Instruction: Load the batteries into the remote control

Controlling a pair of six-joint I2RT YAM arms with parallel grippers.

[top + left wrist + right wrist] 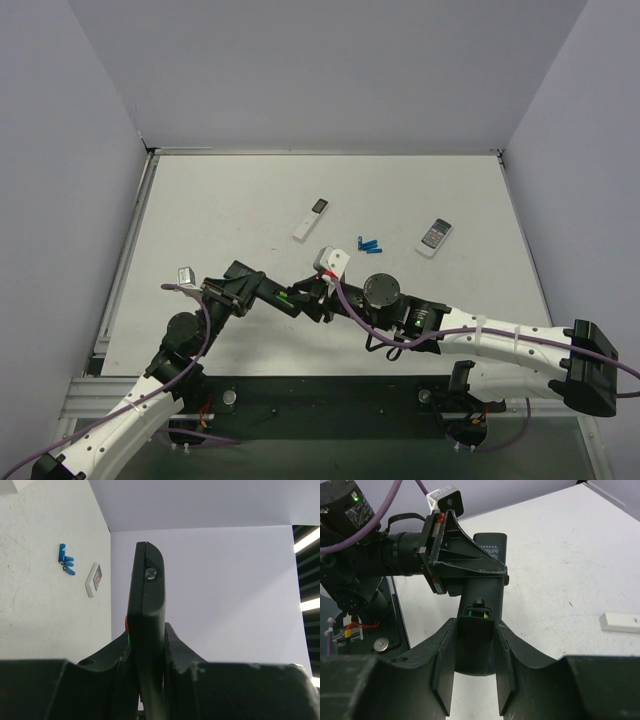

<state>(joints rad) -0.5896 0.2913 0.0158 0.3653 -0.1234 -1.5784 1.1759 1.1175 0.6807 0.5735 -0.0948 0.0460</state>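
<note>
The remote control (482, 592) is off the surface, in the air between the two arms. The left fingers (177, 645) are clenched across its middle, so it stands edge-on in the left wrist view. Its back faces the right wrist camera, and the battery bay is open there with a green battery (479, 613) lying inside.

The right fingers (445, 675) straddle the remote's rounded near end and appear to be grasping it from both sides. A flat dark panel sits between them. It may be the battery door or only the body's end, and the view does not settle which.

The step in hand looks like seating the cell and closing the bay. To do it well:

- The left grip should stay firm, because any push from the right arm goes straight into that clamp.
- The push should run along the remote's long axis, not across it, so nothing twists in the left fingers.
- The panel should be square to the bay before it slides.
- The cell should lie flat first, since a raised end would probably jam the door.

The blue cells (65, 560) on the surface are not needed.
</note>
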